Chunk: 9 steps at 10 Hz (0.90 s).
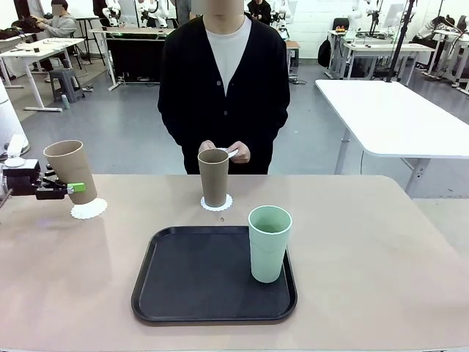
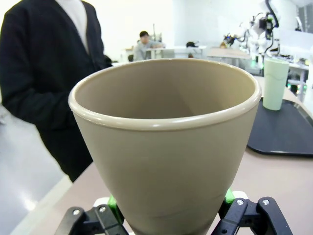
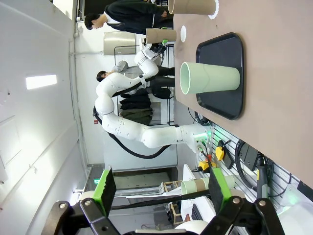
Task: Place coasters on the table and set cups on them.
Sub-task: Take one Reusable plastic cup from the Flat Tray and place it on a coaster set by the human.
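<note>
My left gripper (image 1: 72, 189) was clamped on a tan cup (image 1: 68, 167). The cup was matte, tapered and handleless, and it tilted with its base just over a scalloped white coaster (image 1: 89, 210) on the table's (image 1: 366, 242) left side. I could not tell whether they touched. A second tan cup (image 1: 214, 178) stood upright on its coaster (image 1: 217, 205) before the person (image 1: 223, 81). The mint cup (image 1: 269, 243) stood in the tray (image 1: 183, 293). My right gripper (image 3: 161, 196) was spread wide, holding nothing.

Beige table (image 1: 381, 242) bears a black tray (image 1: 198, 290) and two white coasters (image 1: 89, 210)
</note>
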Each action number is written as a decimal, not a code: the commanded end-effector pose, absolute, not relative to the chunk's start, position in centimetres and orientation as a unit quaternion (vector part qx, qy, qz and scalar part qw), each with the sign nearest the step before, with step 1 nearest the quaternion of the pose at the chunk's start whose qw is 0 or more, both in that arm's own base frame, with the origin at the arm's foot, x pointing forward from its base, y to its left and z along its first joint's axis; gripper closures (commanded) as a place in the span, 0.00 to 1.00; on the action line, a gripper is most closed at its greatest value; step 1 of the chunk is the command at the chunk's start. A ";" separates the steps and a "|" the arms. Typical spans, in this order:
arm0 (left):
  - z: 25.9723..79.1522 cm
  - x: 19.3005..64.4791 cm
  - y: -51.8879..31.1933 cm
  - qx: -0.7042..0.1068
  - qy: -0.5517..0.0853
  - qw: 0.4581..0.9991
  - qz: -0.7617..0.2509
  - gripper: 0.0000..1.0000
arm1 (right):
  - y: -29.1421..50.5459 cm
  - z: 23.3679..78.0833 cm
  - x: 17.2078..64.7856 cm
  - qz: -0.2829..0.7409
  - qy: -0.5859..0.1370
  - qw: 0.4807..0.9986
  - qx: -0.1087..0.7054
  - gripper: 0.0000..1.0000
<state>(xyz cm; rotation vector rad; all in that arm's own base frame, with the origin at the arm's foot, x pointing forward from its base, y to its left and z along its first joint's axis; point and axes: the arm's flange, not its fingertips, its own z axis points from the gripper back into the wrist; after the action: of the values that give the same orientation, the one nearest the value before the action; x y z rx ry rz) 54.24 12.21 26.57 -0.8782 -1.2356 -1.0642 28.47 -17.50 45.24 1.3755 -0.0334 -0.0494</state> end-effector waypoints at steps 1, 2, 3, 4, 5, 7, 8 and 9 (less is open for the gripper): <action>25.8 54.5 12.2 -0.383 -0.534 0.581 -0.480 0.17 | -17.6 45.3 28.4 -0.020 -0.017 0.770 0.637 0.00; 25.4 54.1 12.1 -0.383 -0.532 0.575 -0.489 0.17 | -17.6 45.3 28.4 -0.020 -0.017 0.770 0.637 0.00; 25.1 54.0 12.2 -0.380 -0.533 0.568 -0.499 0.17 | -17.6 45.3 28.4 -0.020 -0.017 0.770 0.637 0.00; 24.8 54.0 12.5 -0.375 -0.535 0.566 -0.503 0.17 | -17.6 45.3 28.4 -0.020 -0.017 0.770 0.637 0.00; 24.6 54.2 12.7 -0.374 -0.535 0.565 -0.504 0.17 | -17.6 45.3 28.4 -0.020 -0.017 0.770 0.637 0.00; 24.2 54.6 12.6 -0.378 -0.534 0.564 -0.504 0.17 | -17.6 45.3 28.4 -0.020 -0.017 0.770 0.637 0.00; 24.0 54.8 12.4 -0.378 -0.531 0.566 -0.505 0.17 | -17.6 45.3 28.4 -0.020 -0.017 0.770 0.637 0.00; 23.5 55.0 12.4 -0.379 -0.529 0.569 -0.503 0.17 | -17.6 45.3 28.4 -0.020 -0.017 0.770 0.637 0.00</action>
<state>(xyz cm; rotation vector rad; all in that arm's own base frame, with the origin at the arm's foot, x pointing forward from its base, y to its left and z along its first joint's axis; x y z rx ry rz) 54.63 12.20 23.86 -0.8856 -1.2316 -1.1426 28.47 -17.50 45.24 1.3755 -0.0334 -0.0494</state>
